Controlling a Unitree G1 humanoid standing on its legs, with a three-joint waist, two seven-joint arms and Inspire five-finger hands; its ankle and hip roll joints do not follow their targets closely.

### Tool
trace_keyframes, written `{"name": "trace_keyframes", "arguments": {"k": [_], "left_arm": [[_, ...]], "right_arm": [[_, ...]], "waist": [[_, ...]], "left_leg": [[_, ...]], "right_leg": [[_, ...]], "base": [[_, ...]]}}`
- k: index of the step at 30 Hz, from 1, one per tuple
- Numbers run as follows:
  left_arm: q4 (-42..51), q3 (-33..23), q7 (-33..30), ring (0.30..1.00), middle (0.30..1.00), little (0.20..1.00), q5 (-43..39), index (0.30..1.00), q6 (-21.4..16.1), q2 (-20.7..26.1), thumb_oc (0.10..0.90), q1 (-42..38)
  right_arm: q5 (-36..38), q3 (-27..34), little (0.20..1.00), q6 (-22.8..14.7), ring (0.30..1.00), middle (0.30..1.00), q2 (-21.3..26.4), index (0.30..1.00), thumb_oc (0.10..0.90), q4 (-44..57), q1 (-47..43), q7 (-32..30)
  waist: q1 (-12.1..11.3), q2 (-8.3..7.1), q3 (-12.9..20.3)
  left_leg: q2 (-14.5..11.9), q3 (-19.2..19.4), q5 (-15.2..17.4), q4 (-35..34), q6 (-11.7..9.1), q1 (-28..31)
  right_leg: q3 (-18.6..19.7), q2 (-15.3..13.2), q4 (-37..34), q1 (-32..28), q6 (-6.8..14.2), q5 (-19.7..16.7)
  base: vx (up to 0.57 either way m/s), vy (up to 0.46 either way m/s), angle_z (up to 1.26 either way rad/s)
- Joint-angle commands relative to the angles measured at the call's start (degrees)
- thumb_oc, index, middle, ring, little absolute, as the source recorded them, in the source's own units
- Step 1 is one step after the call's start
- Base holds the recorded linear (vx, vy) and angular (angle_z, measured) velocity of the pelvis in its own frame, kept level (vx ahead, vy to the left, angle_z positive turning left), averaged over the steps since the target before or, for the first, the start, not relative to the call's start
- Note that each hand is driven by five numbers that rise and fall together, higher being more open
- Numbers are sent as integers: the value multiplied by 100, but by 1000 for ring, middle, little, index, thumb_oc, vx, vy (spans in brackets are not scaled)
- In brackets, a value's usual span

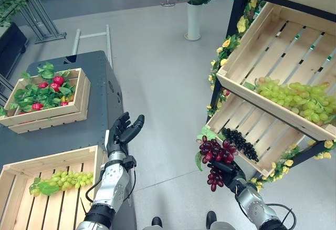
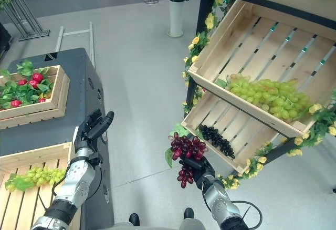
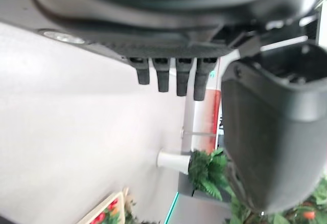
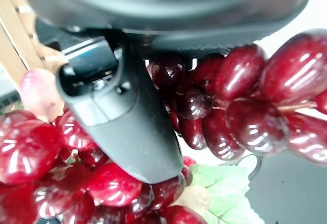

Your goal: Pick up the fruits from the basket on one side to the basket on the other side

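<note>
R hand (image 1: 227, 171) was clenched round a bunch of dark red grapes (image 1: 216, 153), held in the air just in front of the lower shelf crate (image 1: 231, 115); part of the bunch dangled below the fingers, a green leaf at its side. In the right wrist view the thumb (image 4: 120, 124) lay across the berries. Black grapes (image 1: 239, 140) lay inside that lower crate, near its front edge. Upper shelf crate (image 1: 278, 41), tilted, held green grapes (image 1: 294, 96). Yellow flowers (image 1: 228, 43) ran along the shelf frame.

L hand (image 1: 123, 133) was released, fingers straight and up, holding nothing, above the edge of the dark desk (image 1: 100, 83). Near crate on the desk (image 1: 58, 159) held a green grape bunch (image 1: 65, 179) w/ leaf. Far crate (image 1: 79, 101) held leafy greens w/ red fruit (image 1: 52, 83), probably strawberries; too small to be sure. White planter (image 1: 193, 20) stood on the floor beyond.
</note>
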State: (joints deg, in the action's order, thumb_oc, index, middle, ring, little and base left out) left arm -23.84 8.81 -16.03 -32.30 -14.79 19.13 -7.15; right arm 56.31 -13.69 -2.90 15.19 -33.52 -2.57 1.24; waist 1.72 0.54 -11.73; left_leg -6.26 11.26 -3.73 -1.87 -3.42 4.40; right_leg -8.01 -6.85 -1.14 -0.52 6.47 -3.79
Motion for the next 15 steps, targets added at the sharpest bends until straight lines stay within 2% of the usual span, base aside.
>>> {"name": "trace_keyframes", "arguments": {"k": [1,6,8,15], "left_arm": [[594,158,-67,900,900,900,399,900,-882,172,800,-778],[553,406,-391,900,900,900,758,900,-830,177,800,-1035],[494,553,-501,900,900,900,910,900,-853,229,800,-1194],[430,769,-427,900,900,900,1020,900,-747,225,800,-1163]], "right_arm": [[102,559,300,-1164,300,300,25,300,400,615,-1014,-88],[150,770,300,-1569,300,300,164,300,400,696,-1455,-238],[147,901,300,-1773,300,300,277,300,400,750,-1742,-373],[187,1242,300,-2029,300,300,578,300,400,769,-2039,-623]], "waist": [[81,-57,-381],[127,-13,-796],[143,6,-1020],[123,12,-1298]], "left_leg": [[319,-188,877,1546,134,-669],[378,-190,954,2059,152,-1194],[423,-215,1045,2444,187,-1555],[375,-309,1295,3106,230,-2002]], "right_leg": [[-26,-86,1073,138,-294,540],[-52,-92,1589,636,-380,650],[-46,-81,2047,1004,-455,776],[-100,-118,2728,1389,-585,1009]], "base": [[-238,10,-4],[-169,23,-7],[-176,20,-6],[-46,-7,2]]}}
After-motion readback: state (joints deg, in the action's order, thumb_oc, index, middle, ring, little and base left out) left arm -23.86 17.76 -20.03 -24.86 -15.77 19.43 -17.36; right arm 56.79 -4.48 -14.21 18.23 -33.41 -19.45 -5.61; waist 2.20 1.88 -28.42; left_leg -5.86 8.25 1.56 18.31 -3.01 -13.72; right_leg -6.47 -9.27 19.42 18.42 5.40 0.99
